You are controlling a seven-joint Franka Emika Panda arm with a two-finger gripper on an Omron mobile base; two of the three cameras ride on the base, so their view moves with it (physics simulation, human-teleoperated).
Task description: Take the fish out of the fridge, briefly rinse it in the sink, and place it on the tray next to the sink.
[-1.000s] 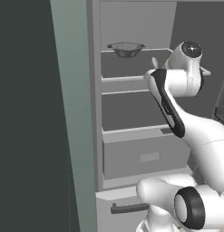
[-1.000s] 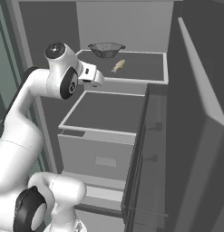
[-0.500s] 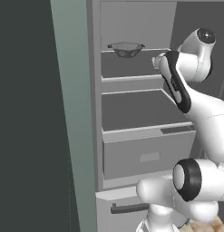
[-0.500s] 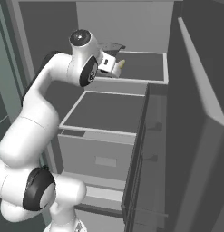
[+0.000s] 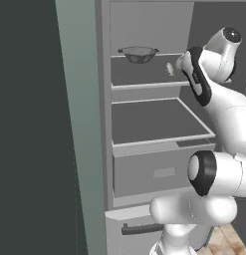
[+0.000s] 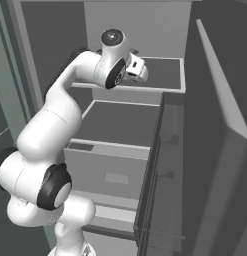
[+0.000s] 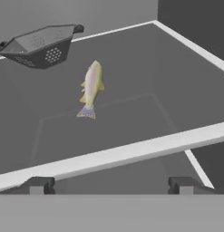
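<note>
Tool (image 7: 111, 186) wide and empty; fish (image 7: 90, 88) on fridge (image 5: 144, 124) shelf, hidden by arm only in right base view.

Open fridge (image 5: 144, 164), upper shelf (image 7: 131, 113): bare dark surface spreads around the fish (image 7: 90, 88), widest to its right and in front, up to the shelf's pale front rim. A dark perforated colander (image 7: 41, 45) stands near the fish at the back left, narrowing that side. The gripper (image 7: 111, 185), jaws wide, faces in from the rim
</note>
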